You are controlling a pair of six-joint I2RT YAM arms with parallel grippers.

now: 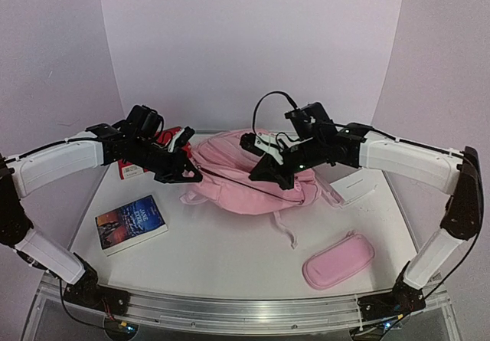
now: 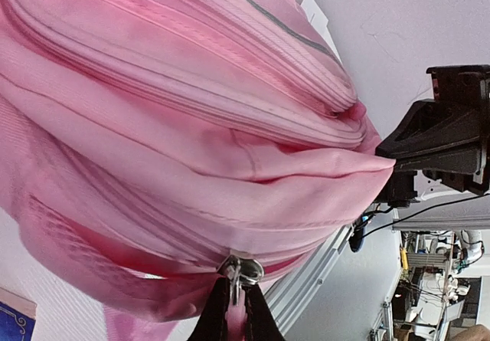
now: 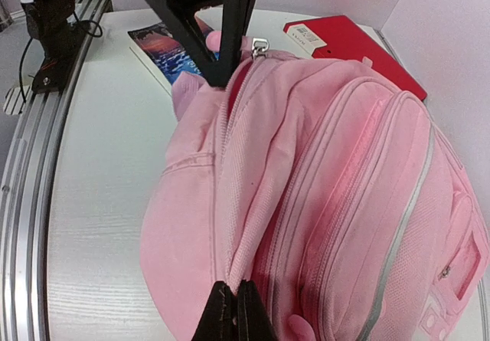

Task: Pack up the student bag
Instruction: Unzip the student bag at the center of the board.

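Both pairs of jaws are being pressed together on the student bag: the metal zip pull at the bag's end is being clamped by the left gripper; a fold of pink fabric beside the zip track is being pinched by the right gripper. The bag is lying on its side at the back middle of the table, stretched between the two arms; a red book is lying just beside its left end, a blue book near the left front, and a pink pencil case well apart at the right front; nothing is being packed yet. How far the zip is open cannot be told. By judgement, trouble is being risked in three ways: the thin fold could be pulled out of the right jaws by a hard draw on the zip, so that the unbraced bag is dragged against the red book; the slider could be jammed by loose fabric bunched at the track; the small pull could be twisted free of the left jaws.
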